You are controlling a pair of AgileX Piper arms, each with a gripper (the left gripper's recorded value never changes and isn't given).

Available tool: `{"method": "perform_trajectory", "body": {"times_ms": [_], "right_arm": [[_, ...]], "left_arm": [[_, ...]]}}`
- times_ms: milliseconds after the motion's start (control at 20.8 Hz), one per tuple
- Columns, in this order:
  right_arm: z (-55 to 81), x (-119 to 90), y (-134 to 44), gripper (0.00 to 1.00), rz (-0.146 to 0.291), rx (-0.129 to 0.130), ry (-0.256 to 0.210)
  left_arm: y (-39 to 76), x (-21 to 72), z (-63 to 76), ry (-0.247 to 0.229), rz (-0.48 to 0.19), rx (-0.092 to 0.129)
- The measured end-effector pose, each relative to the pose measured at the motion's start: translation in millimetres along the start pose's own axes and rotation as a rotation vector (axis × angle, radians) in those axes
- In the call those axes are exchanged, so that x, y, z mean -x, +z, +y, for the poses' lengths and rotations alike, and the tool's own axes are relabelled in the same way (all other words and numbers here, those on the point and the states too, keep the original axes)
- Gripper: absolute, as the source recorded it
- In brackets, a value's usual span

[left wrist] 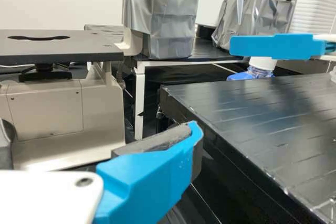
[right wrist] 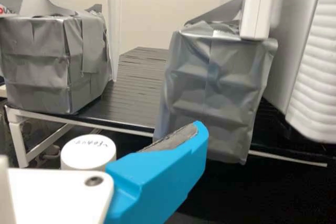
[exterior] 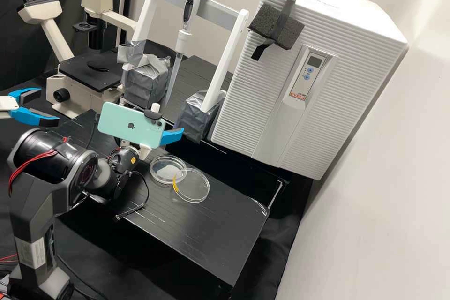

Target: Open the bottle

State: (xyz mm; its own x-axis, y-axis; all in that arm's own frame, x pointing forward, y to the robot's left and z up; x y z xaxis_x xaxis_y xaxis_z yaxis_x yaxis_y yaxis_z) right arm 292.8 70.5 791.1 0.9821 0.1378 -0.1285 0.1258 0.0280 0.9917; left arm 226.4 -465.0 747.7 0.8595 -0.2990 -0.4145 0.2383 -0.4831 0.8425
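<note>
The bottle [right wrist: 88, 153] shows its white cap with handwriting on top, close beside a blue finger [right wrist: 168, 166] of my right gripper. A gap shows between cap and finger, but the gripper is closing on the bottle. Seen from the left wrist, the bottle [left wrist: 261, 65] stands past the far edge of the black platform [left wrist: 252, 129], under the right gripper's blue finger [left wrist: 278, 45]. In the high view my right gripper [exterior: 176, 133] sits behind a mint phone [exterior: 131, 126] mounted on that arm. My left gripper [exterior: 47, 107] hangs open at the far left, well away from the bottle, holding nothing.
Two clear petri dishes [exterior: 167, 168] [exterior: 192, 185] lie on the raised black platform [exterior: 211, 225]. A microscope [exterior: 79, 79] stands at the back left. A pipette [exterior: 185, 23] hangs in a white stand with taped grey feet [exterior: 145, 77]. A large white machine [exterior: 309, 70] stands to the right.
</note>
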Motion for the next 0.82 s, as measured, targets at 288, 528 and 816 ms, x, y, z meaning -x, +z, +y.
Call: {"method": "perform_trajectory", "body": {"times_ms": [288,528,816], "right_arm": [[-5.0,-6.7,5.1,0.00,-0.017,0.003,-0.017],[-8.2,-7.7,8.3,0.00,-0.031,0.002,-0.032],[-7.4,-8.6,7.5,0.00,-0.028,0.002,-0.028]], "left_arm": [[-4.7,1.4,1.6,0.008,0.021,0.002],[-4.7,1.1,1.9,0.009,0.020,0.001],[-5.8,-1.5,2.5,0.011,0.019,0.001]]}}
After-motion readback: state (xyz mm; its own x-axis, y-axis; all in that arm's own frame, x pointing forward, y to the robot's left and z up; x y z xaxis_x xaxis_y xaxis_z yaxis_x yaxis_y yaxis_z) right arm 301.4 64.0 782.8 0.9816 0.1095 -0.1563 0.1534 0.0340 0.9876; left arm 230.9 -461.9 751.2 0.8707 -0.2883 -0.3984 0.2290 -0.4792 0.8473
